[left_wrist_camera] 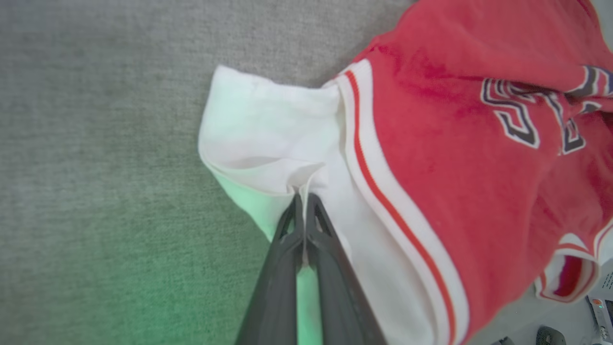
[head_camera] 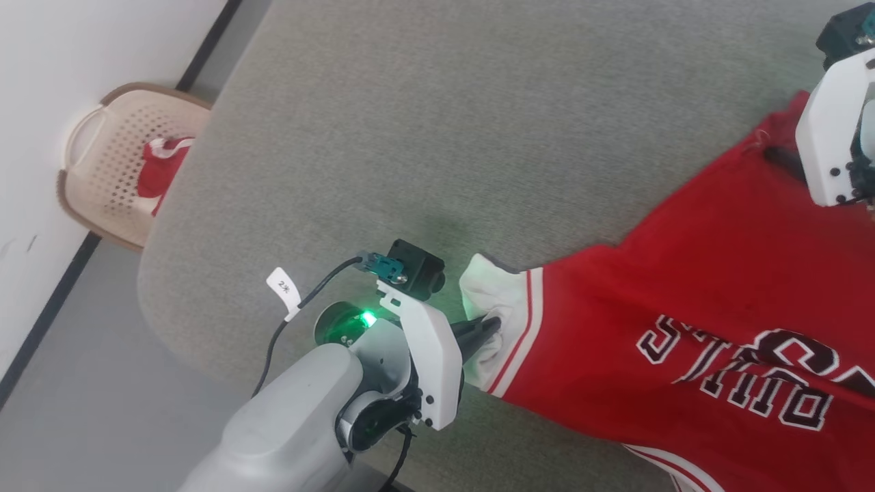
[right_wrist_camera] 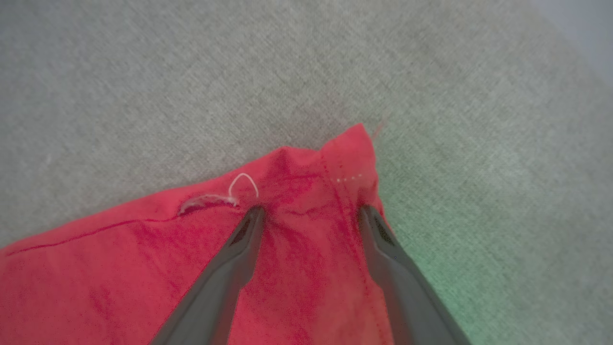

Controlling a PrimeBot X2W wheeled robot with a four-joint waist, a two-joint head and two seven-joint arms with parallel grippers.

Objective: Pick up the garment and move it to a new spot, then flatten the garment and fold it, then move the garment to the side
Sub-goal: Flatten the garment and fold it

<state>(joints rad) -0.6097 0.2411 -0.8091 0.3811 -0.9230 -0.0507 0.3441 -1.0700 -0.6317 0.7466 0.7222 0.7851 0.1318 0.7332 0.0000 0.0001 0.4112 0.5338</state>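
- Counter [head_camera: 410, 102]: grey, cloth-covered. It carries the shirt on its right half.
- Shirt [head_camera: 718, 273]: red, spread loosely, lettering up. Risk: a pull from one tool alone would likely drag and bunch it, or slide it over the near edge.
- Basket [head_camera: 89, 123]: pale, perforated, on the floor by the wall. It holds a crumpled red-and-white cloth [head_camera: 160, 171].
- Left tool [left_wrist_camera: 303, 196]: pinched narrow on a thin fold of the white sleeve [left_wrist_camera: 258, 124]. So slight a bite may slip out.
- Right tool [right_wrist_camera: 311, 211]: wide, fingers astride the red corner, gripping nothing.

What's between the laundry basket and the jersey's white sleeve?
Bare grey tabletop, in the head view, from the basket to the sleeve pinched by the shut left gripper.
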